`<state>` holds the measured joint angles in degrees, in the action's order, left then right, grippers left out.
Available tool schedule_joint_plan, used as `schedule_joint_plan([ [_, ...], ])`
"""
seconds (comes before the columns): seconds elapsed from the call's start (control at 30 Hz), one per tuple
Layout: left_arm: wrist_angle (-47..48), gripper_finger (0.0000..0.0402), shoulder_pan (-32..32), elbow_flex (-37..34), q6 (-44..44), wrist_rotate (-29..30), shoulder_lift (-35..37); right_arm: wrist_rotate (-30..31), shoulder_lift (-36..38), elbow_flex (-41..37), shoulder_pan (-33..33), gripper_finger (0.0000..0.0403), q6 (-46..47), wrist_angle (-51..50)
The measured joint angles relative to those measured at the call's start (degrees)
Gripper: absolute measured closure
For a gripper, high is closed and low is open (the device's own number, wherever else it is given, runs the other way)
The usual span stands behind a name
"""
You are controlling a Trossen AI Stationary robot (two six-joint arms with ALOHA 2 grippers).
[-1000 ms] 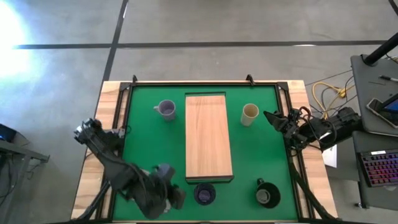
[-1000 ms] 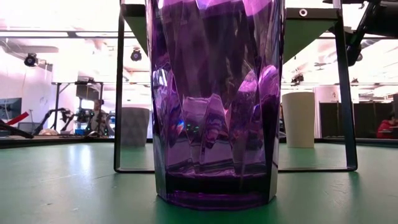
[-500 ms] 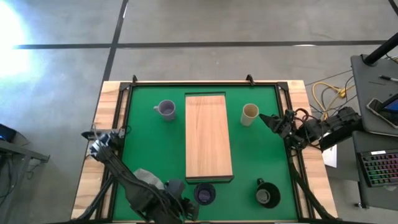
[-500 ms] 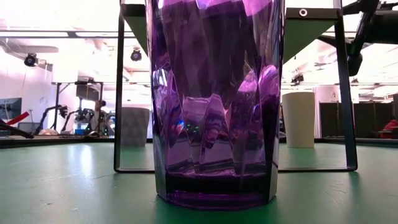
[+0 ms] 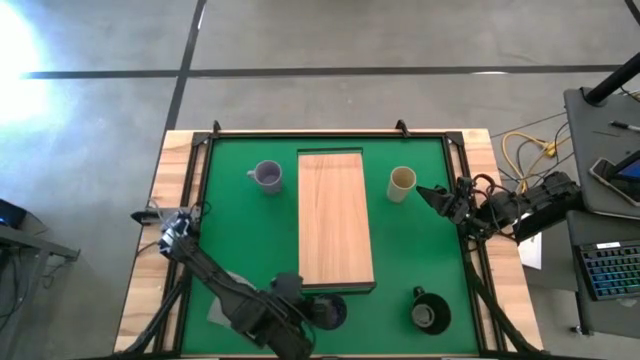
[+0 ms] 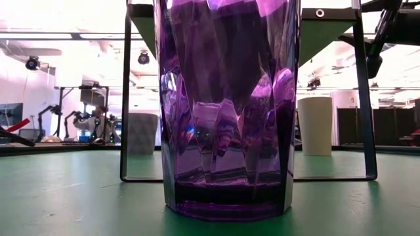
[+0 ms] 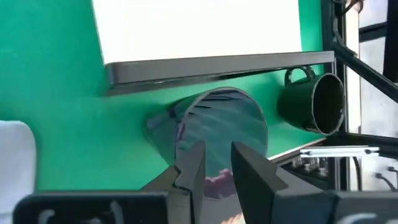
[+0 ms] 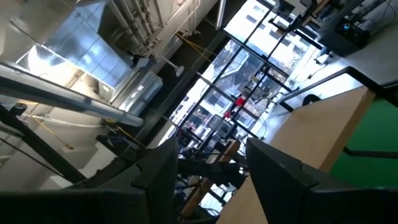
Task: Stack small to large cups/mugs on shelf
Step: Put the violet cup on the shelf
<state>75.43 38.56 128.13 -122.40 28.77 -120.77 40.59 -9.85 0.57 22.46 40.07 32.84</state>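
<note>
Surface: green mat [image 5: 240,240] in a dark frame on a pale wood table, concrete floor all round; a lit workshop shows beyond the far edge.

Item, near edge, centre: dark purple ribbed tumbler [image 5: 329,312], upright, translucent faceted plastic with a thick base, just beside the near end of the shelf. The left gripper [image 7: 214,167] is at its rim, fingers parted a little with one fingertip [image 7: 194,163] over the mouth; whether it touches the wall, I cannot tell.

Item, near right corner: black mug [image 5: 431,314], wide, glossy, handled, apart from the tumbler.

Item, centre: the shelf [image 5: 335,218], a long light-wood board with dark edge, bare, running near to far.

Item, far left of the board: lavender mug [image 5: 266,176], handled, matte.

Item, far right of the board: cream-yellow cup [image 5: 401,183], plain and tapered. The right gripper [image 5: 428,193] hovers near it by the right edge, fingers spread, holding nothing.

Risk, judged: the tumbler's slick ribbed wall may slip from a rim pinch, or tip against the board's edge if nudged sideways.
</note>
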Motion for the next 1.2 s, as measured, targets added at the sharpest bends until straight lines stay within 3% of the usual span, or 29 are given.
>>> schedule_joint_plan([
  [0.97, 0.13, 0.0338, -0.62, -2.51, 2.78, -6.13, -0.28, 1.50, -0.07, 0.01, 0.00, 0.0220, -0.02, -4.24],
  [1.2, -8.02, 0.0338, -0.70, -8.81, 2.79, -7.25, -0.35, 1.50, -0.07, 0.01, 0.00, 0.0220, 0.33, -4.17],
])
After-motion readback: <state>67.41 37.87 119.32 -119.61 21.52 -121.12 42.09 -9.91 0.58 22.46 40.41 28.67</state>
